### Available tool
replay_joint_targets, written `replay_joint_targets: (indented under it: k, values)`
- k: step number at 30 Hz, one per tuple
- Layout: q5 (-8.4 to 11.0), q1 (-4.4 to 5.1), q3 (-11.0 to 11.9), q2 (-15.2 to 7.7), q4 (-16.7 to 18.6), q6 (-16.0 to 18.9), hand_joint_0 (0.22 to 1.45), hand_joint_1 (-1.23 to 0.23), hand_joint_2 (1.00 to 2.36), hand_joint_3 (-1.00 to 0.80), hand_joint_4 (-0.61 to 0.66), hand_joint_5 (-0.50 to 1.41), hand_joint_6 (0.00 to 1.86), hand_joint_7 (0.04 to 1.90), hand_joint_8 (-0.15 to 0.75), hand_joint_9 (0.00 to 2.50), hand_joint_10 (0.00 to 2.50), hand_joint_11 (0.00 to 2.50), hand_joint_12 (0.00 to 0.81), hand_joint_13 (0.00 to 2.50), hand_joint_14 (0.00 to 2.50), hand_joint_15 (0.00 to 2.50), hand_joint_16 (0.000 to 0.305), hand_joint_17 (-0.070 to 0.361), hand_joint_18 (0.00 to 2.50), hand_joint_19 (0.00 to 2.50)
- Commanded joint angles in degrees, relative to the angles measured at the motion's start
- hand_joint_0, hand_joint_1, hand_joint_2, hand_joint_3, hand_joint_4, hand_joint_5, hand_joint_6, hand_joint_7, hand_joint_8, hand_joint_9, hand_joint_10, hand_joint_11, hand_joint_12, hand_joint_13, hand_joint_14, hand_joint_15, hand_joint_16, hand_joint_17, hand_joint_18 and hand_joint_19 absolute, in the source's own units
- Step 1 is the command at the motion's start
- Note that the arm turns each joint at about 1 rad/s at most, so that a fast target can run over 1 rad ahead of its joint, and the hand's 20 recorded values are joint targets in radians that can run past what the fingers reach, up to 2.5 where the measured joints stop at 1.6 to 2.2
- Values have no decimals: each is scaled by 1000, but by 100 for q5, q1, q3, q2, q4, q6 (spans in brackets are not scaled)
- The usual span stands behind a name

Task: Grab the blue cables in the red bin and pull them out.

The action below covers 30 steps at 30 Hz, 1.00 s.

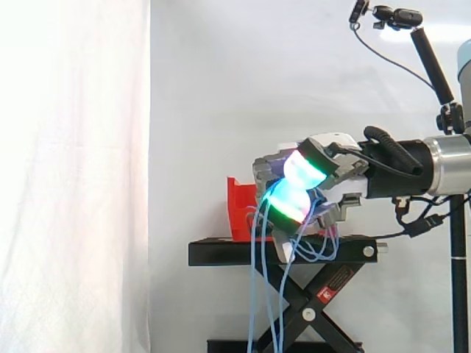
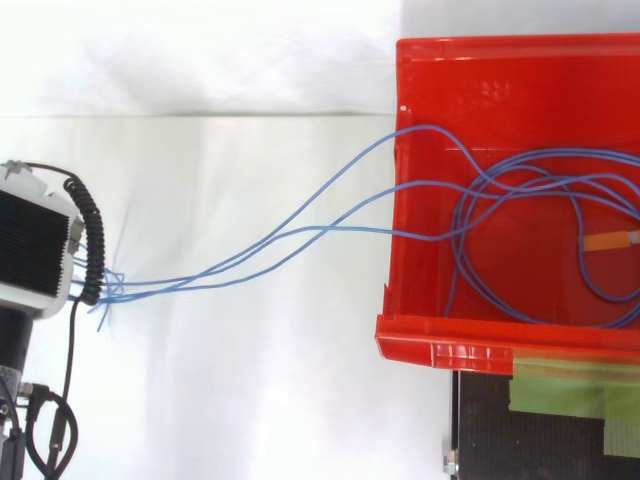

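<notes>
Side view: the hand (image 1: 342, 165) comes in from the right and sits just above the black stand (image 1: 243, 252), in front of the red bin (image 1: 239, 213). Its fingers are curled in, and 2 of the glowing pads (image 1: 303, 168) are squeezed against each other, cyan fading to green with a red edge. The blue cables (image 1: 257, 294) are pinched right there between them. From the pinch, several strands drop straight down past the front edge of the stand and run off the bottom of the view, and a few loose loops dangle under the hand against the stand top. The bin sits around the middle of the stand, and from this angle I can't see inside it.

Top view: the bin (image 2: 500, 90) is on the right, the hand (image 2: 35, 245) is way over on the left, well apart from it. The cables (image 2: 170, 285) fan out of the hand, cross the white gap as at least 3 strands, and climb over the bin's left wall. Inside, a good lot of cable lies in loose overlapping loops on the floor. There's also a small orange tag (image 2: 610, 240) on 1 strand near the right edge. Below the bin's front lip is a strip of green tape (image 2: 570, 385) on the stand (image 2: 520, 440).
</notes>
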Motion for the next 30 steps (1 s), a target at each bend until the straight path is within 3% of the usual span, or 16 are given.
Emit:
replay_joint_targets:
  k: [1,10,11,13,16,17,19,20,26,27,30]
  values:
    - [-13,-6,33,-3,69,-133,933,-759,1000,-1000,-86,347,1475,383,191,524,2500,1265,272,1155,1119,1401,46,103,832,843]
    - [-242,-85,173,-3,746,-1469,939,-766,1000,-1000,-81,350,1469,386,191,523,2500,1290,268,1156,1108,1401,46,103,835,838]
    - [-356,-120,173,-3,1142,-1935,939,-767,1000,-1000,-80,350,1466,392,191,524,2500,1267,271,1157,1108,1400,46,103,835,838]
    - [-497,-156,182,-3,1537,-2375,940,-767,1000,-1000,-87,351,1467,386,189,524,2500,1264,271,1158,1109,1388,46,102,836,845]
    - [-637,-182,173,-3,1757,-2656,941,-767,1000,-1000,-86,351,1466,387,190,523,2500,1266,271,1158,1103,1404,45,102,835,845]
    - [-769,-200,182,6,1959,-2902,941,-767,1000,-1000,-85,350,1465,391,191,523,2500,1291,271,1159,1106,1388,46,103,836,837]
    - [-848,-226,182,-3,2126,-3043,941,-768,1000,-1000,-85,352,1466,382,191,522,2500,1287,270,1160,1104,1392,46,102,835,847]
    - [-954,-252,173,-3,2372,-3157,942,-768,1000,-1000,-84,351,1463,393,191,523,2500,1261,270,1160,1104,1392,45,102,835,844]
    - [-1086,-305,173,-3,3084,-3297,943,-770,1000,-1000,-82,354,1460,388,189,524,2500,1268,269,1161,1098,1389,46,103,837,837]
    - [-1226,-323,173,6,3295,-3429,943,-770,1000,-1000,-81,354,1460,387,190,524,2500,1268,269,1161,1098,1391,46,103,836,836]
    - [-1349,-331,173,-3,3427,-3500,944,-770,1000,-1000,-82,354,1460,386,190,524,2500,1270,271,1162,1099,1395,45,102,837,845]
